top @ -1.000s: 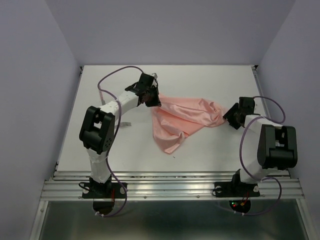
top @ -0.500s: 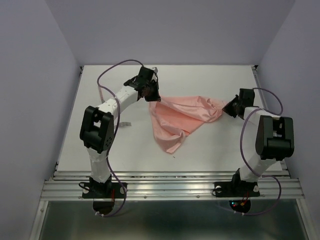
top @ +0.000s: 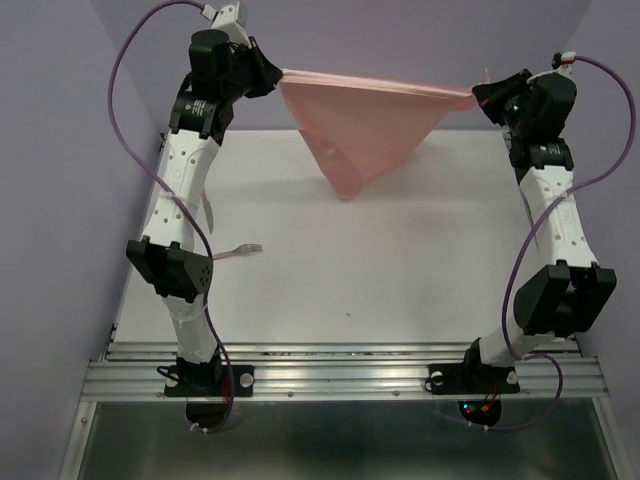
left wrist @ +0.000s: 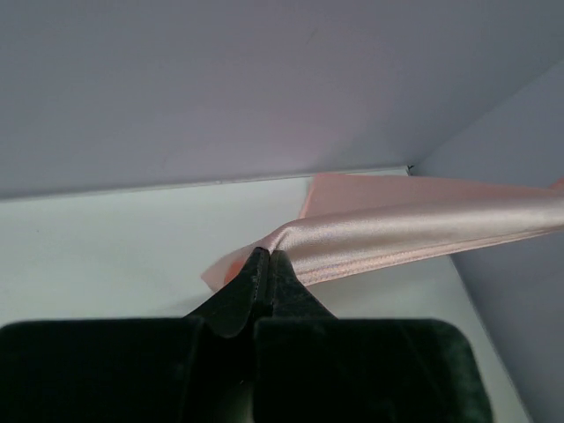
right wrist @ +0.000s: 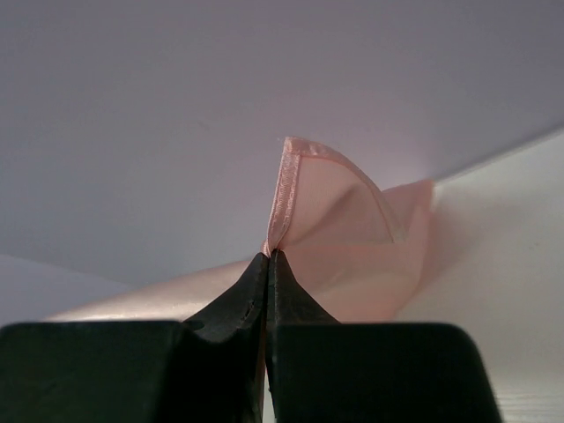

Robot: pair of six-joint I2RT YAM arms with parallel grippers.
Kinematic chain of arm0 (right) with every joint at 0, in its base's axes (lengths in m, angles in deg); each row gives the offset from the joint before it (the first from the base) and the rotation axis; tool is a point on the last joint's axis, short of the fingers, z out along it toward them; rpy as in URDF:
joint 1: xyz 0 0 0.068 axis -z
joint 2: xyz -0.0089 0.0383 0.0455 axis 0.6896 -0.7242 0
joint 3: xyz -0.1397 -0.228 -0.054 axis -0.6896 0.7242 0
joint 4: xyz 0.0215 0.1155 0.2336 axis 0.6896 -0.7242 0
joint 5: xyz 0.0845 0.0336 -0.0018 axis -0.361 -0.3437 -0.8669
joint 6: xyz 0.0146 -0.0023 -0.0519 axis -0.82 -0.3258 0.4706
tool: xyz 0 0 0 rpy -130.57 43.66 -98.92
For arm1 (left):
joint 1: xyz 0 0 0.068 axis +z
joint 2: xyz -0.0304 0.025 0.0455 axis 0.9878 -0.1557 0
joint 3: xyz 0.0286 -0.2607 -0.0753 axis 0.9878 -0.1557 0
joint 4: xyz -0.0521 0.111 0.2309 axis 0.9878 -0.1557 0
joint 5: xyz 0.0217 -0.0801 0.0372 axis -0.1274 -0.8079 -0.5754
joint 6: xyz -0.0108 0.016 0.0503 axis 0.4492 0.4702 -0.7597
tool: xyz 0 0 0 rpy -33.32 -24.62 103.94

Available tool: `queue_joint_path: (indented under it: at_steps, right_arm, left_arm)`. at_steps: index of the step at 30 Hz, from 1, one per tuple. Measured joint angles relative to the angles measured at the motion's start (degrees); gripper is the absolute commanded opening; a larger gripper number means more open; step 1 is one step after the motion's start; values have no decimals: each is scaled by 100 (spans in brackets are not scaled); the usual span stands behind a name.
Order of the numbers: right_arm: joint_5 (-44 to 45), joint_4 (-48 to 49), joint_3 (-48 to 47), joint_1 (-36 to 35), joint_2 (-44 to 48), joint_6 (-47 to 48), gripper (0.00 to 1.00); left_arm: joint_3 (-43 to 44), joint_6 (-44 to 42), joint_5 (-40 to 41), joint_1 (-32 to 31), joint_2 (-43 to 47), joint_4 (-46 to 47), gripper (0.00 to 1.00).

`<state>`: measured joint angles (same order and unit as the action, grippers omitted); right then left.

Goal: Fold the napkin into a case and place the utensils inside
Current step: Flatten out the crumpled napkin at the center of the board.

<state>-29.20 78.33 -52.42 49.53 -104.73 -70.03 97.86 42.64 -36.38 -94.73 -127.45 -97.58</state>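
The salmon-pink napkin hangs in the air above the far part of the table, stretched between both arms, its lower corner drooping to a point. My left gripper is shut on its left corner. My right gripper is shut on its right corner. Two utensils, a small fork and a partly hidden knife, lie on the white table beside the left arm. No case shows.
The white table is walled in by lavender panels at the back and both sides. A metal rail runs along the near edge by the arm bases.
The right gripper has shut on the napkin's right corner. Both arms have risen and spread apart, lifting the napkin off the table and pulling it taut.
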Motion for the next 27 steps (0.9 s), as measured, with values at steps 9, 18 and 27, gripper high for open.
queue_joint_path:
  at_steps: [9, 18, 27]
  right_arm:
    - [-190, -15, 1394, 9, 1878, 219, 1]
    - [-579, -474, 5313, 52, 3694, 365, 25]
    - [-168, -1867, 6424, 116, 4094, 188, 63]
  left_arm:
    - [-1425, -61, -291, 33, 1360, 612, 0]
    - [-6741, 166, -514, 61, 3021, 1976, 0]
    - [-8813, 713, -262, -201, 2975, 2337, 0]
